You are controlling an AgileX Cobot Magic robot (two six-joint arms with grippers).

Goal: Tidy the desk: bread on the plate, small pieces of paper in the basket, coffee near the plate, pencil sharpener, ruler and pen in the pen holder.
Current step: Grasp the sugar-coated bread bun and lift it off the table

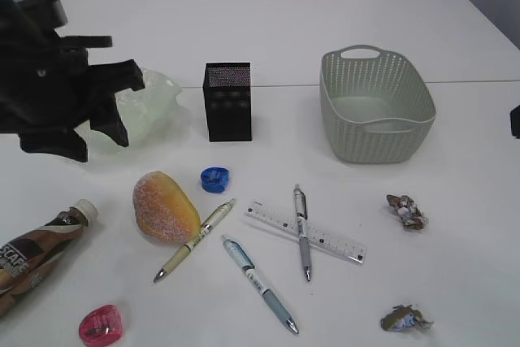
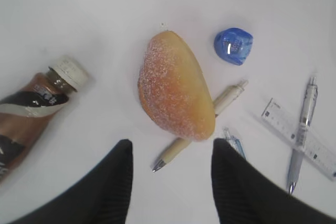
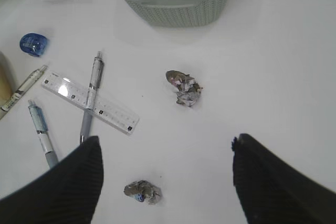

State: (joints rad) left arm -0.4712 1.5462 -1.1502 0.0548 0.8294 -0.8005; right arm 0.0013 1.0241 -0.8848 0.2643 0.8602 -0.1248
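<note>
The sugared bread (image 1: 165, 206) lies on the table, over a beige pen (image 1: 195, 240). My left gripper (image 2: 173, 148) is open and empty, hovering just short of the bread (image 2: 176, 85). The coffee bottle (image 2: 31, 108) lies on its side to the left. A blue pencil sharpener (image 1: 215, 179), a clear ruler (image 1: 307, 231) and two more pens lie mid-table. My right gripper (image 3: 165, 142) is open and empty above two crumpled papers (image 3: 185, 87) (image 3: 143, 191). The glass plate (image 1: 154, 103), black pen holder (image 1: 227, 101) and green basket (image 1: 375, 103) stand behind.
A pink sharpener (image 1: 101, 325) lies at the front left edge. The left arm's black body (image 1: 49, 79) partly covers the plate. A grey pen (image 1: 302, 232) lies across the ruler. A blue pen (image 1: 260, 284) lies near the front.
</note>
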